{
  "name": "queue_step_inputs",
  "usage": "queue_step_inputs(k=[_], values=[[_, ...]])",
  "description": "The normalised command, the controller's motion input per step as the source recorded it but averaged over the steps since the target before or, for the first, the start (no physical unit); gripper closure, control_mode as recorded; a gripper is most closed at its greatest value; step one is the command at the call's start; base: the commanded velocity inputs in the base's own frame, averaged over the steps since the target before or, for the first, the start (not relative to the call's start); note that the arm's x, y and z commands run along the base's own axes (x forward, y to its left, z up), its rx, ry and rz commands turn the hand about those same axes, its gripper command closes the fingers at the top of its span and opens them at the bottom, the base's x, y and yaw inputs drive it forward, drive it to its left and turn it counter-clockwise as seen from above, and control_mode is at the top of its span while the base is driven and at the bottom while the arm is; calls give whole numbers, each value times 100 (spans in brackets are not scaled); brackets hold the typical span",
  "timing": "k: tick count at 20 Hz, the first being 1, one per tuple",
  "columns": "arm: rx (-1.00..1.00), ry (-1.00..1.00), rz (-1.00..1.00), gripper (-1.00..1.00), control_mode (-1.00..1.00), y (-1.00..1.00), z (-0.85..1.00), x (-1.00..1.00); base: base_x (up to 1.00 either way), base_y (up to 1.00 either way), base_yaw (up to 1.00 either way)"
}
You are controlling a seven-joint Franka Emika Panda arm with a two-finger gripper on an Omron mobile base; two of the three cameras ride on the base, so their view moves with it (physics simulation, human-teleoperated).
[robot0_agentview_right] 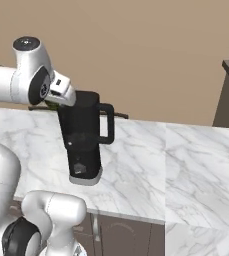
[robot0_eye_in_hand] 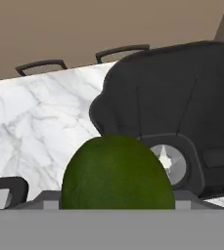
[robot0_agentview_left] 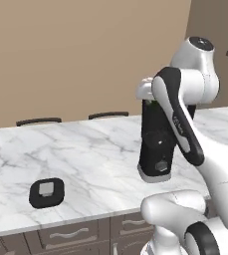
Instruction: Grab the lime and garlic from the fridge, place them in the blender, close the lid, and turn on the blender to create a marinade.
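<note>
Fingers: set wide about the lime point(robot0_eye_in_hand: 117, 173), which sits between them; in the hand view the tips themselves are hidden behind the fruit. Lime: round, dark green, dull pebbled skin. Below it, the blender point(robot0_eye_in_hand: 182, 117): open black jug, ridged walls, a bright metal blade at the bottom.

Left base view: blender point(robot0_agentview_left: 155, 144) upright on the bench point(robot0_agentview_left: 85, 154), white marble with grey veins; lid point(robot0_agentview_left: 47, 192), a flat black rounded square with a grey cap, lies well apart to the left.

Right base view: gripper point(robot0_agentview_right: 56, 102) at the jug's rim; side handle faces right.

Step, as judged: dropping the lime in. Next move calls for centring over the mouth, then letting go.
</note>
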Motion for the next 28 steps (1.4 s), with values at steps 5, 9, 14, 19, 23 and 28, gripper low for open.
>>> queue_step_inputs(k=[5, 9, 14, 19, 23, 28], values=[[1, 19, 1, 100, -100, -11, 12, 37, 0, 0, 0], [-20, -13, -5, 100, -100, -6, 0, 24, 0, 0, 0], [-1, 13, -4, 100, -100, -15, -6, 62, 0, 0, 0], [0, 10, -3, 100, -100, -20, -22, 75, 0, 0, 0], [0, 15, 0, 100, -100, -25, -38, 28, 0, 0, 0], [0, 16, 0, 100, -100, -17, -80, 28, 0, 0, 0]])
